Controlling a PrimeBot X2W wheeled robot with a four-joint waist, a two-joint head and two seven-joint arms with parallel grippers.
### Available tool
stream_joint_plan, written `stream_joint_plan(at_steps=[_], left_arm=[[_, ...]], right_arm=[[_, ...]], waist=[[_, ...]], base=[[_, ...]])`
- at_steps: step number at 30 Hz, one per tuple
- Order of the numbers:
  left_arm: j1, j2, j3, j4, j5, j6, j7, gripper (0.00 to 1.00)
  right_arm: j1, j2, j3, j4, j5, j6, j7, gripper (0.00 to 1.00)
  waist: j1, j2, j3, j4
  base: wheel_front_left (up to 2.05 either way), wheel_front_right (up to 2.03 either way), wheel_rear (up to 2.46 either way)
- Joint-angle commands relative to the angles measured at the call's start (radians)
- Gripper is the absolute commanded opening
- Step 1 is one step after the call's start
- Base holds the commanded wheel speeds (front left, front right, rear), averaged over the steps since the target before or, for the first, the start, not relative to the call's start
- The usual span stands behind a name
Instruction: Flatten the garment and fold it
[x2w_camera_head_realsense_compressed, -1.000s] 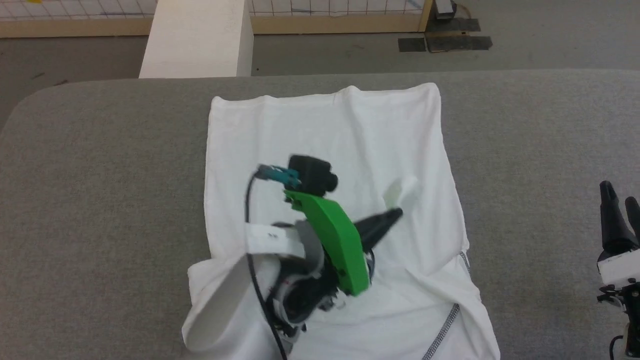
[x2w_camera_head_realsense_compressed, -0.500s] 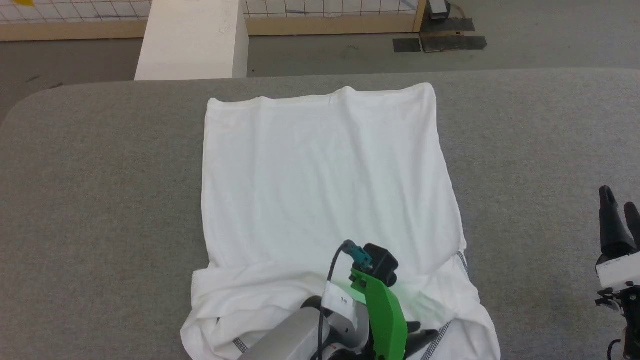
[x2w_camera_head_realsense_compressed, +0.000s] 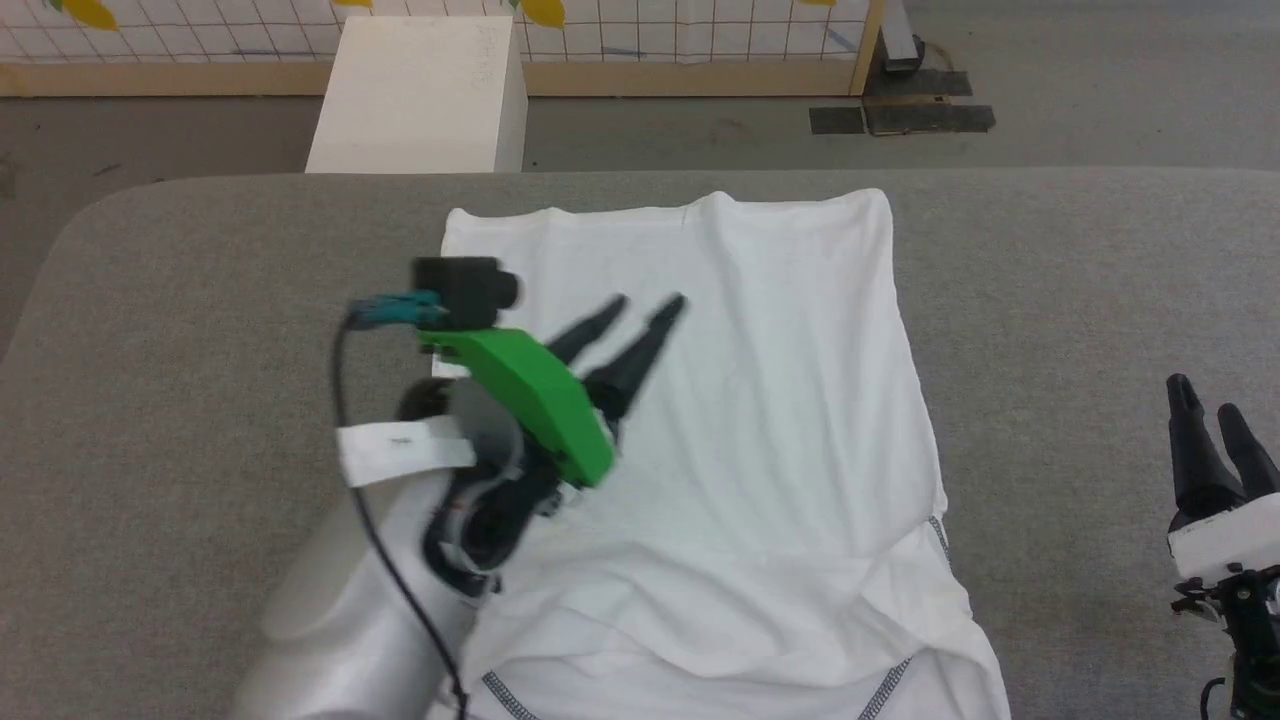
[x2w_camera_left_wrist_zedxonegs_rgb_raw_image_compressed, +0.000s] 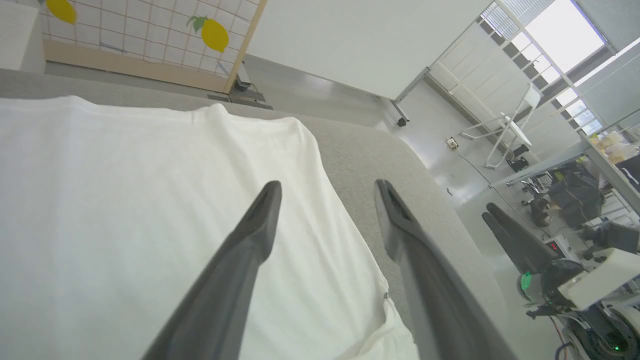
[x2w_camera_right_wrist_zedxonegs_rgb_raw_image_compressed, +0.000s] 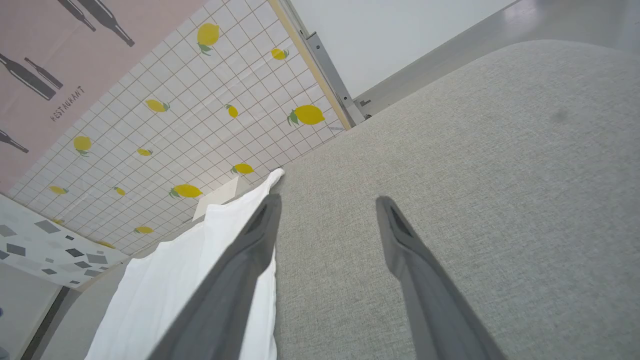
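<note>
The white garment lies spread on the grey table, its far hem straight, its near part bunched into folds with grey zigzag stitching showing. My left gripper hovers open above the garment's left half, fingers pointing to the far right, nothing between them. The left wrist view shows the garment below those spread fingers. My right gripper stands open over bare table to the right of the garment, holding nothing. In the right wrist view the garment lies to the left of the fingers.
A white rectangular box stands on the floor beyond the table's far edge. A tiled panel with a wooden frame runs behind it. Bare grey table surface lies on both sides of the garment.
My left gripper has risen from the garment's near edge and moved over its left half, open. The head camera has shifted a little. The right gripper has stayed in place.
</note>
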Motion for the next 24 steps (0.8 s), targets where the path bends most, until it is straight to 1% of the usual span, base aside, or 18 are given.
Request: stream_joint_plan(at_steps=[1, 2, 4, 5, 8, 10, 12, 16, 19, 22, 24], left_arm=[[-0.006, 0.037, 0.032, 0.002, 0.029, 0.014, -0.045, 1.00], [-0.001, 0.059, 0.065, 0.001, 0.044, 0.025, -0.091, 1.00], [0.018, 0.081, 0.133, -0.001, 0.049, 0.041, -0.179, 1.00], [0.058, 0.126, 0.202, 0.006, 0.089, 0.067, -0.299, 1.00], [0.105, 0.164, 0.250, 0.007, 0.155, 0.103, -0.429, 1.00], [0.136, 0.181, 0.270, 0.001, 0.202, 0.133, -0.480, 1.00], [0.164, 0.184, 0.295, -0.014, 0.234, 0.160, -0.503, 1.00], [0.210, 0.174, 0.332, -0.061, 0.282, 0.187, -0.517, 1.00], [0.227, 0.157, 0.345, -0.102, 0.308, 0.192, -0.520, 1.00], [0.225, 0.140, 0.350, -0.138, 0.329, 0.191, -0.520, 1.00], [0.219, 0.132, 0.351, -0.160, 0.348, 0.191, -0.520, 1.00]], right_arm=[[0.008, 0.000, 0.009, -0.006, -0.007, -0.001, 0.006, 1.00], [0.006, 0.000, 0.014, -0.009, -0.010, -0.001, 0.010, 1.00], [-0.001, 0.000, 0.025, -0.013, -0.017, -0.001, 0.017, 1.00], [-0.010, 0.000, 0.044, -0.018, -0.025, -0.001, 0.031, 1.00], [-0.026, 0.000, 0.062, -0.023, -0.035, -0.001, 0.050, 1.00], [-0.045, 0.000, 0.078, -0.025, -0.046, -0.001, 0.067, 1.00], [-0.073, 0.000, 0.098, -0.026, -0.061, -0.001, 0.097, 1.00], [-0.170, 0.000, 0.130, -0.018, -0.107, -0.001, 0.193, 1.00], [-0.280, -0.002, 0.139, 0.007, -0.147, -0.001, 0.298, 1.00], [-0.399, -0.017, 0.147, 0.043, -0.190, -0.001, 0.397, 1.00], [-0.487, -0.041, 0.156, 0.076, -0.227, -0.001, 0.451, 1.00]], waist=[[0.0000, -0.0001, -0.003, 0.000], [0.0000, -0.0001, -0.003, 0.000], [0.0000, -0.0001, -0.001, 0.001], [0.0000, -0.0001, 0.003, 0.002], [0.0000, -0.0001, 0.017, 0.008], [0.0000, -0.0001, 0.028, 0.009], [0.0000, -0.0001, 0.045, 0.012], [0.0000, -0.0001, 0.091, 0.018], [0.0000, -0.0001, 0.140, 0.032], [0.0000, -0.0001, 0.191, 0.051], [0.0000, -0.0001, 0.228, 0.065]], base=[[0.00, 0.00, 0.00], [0.00, 0.00, 0.00], [0.00, 0.00, 0.00], [0.00, 0.00, 0.00], [0.00, 0.00, 0.00], [0.00, 0.00, 0.00], [0.00, 0.00, 0.00], [0.00, 0.00, 0.00], [0.00, 0.00, 0.00], [0.00, 0.00, 0.00], [0.00, 0.00, 0.00]])
